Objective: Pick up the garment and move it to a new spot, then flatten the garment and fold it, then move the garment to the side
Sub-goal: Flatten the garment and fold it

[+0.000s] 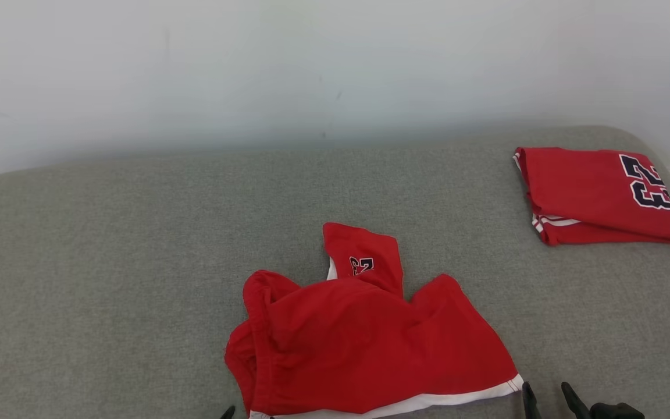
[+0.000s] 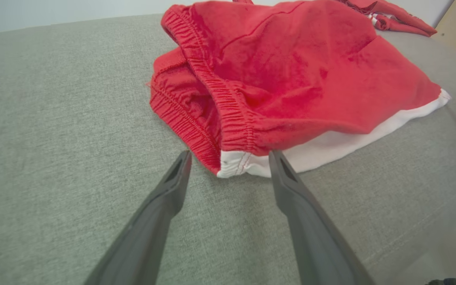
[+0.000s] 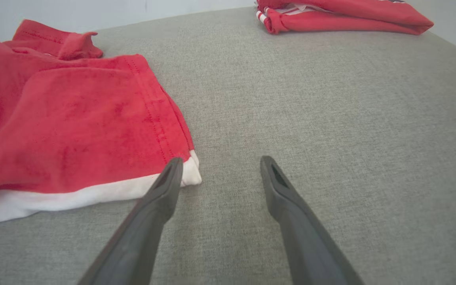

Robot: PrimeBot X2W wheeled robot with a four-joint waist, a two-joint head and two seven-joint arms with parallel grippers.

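A crumpled red garment (image 1: 364,337) with a white hem and an elastic waistband lies near the front of the grey surface (image 1: 108,262). My left gripper (image 2: 230,156) is open, its fingertips just short of the garment's (image 2: 291,79) near white corner by the waistband, nothing between them. In the head view only a left fingertip (image 1: 228,412) shows at the bottom edge. My right gripper (image 3: 220,162) is open at the garment's (image 3: 65,118) other white hem corner, its left fingertip at that corner, the gap over bare fabric surface. It shows low in the head view as the right gripper (image 1: 547,393).
A second red garment (image 1: 597,195), folded, with a dark number on it, rests at the far right of the surface, seen as the folded garment (image 3: 342,16) in the right wrist view. A pale wall (image 1: 312,70) stands behind. The surface's right edge is close to the folded piece.
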